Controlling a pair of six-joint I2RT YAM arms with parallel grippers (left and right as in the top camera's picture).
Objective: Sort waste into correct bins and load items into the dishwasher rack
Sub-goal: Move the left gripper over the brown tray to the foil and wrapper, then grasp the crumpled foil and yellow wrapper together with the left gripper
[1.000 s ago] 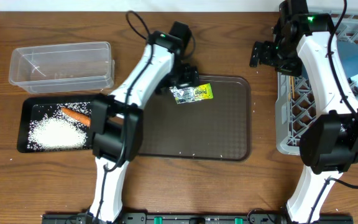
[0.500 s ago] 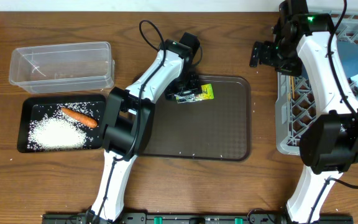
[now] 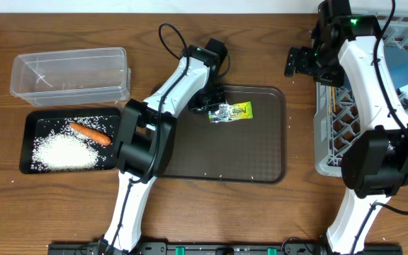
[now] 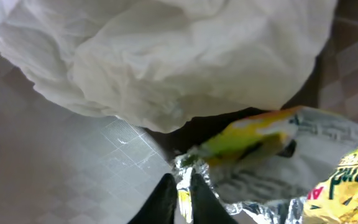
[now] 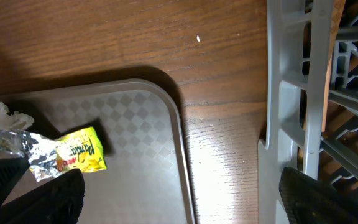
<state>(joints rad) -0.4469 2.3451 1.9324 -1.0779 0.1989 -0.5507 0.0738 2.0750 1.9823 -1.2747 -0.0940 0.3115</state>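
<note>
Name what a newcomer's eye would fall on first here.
The yellow-green wrapper at the back of the brown serving tray, its silvery edge pinched shut in the left arm's jaws. Next, the white rice and orange carrot stick in the black tray at left.

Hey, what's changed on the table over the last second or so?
The left gripper closed on the crumpled silver foil lying against the yellow-green wrapper, and both slid slightly right on the brown tray. The left arm's elbow swung off the black tray, uncovering the carrot stick. Unchanged: right gripper open beside the rack, rice, clear tub.
</note>
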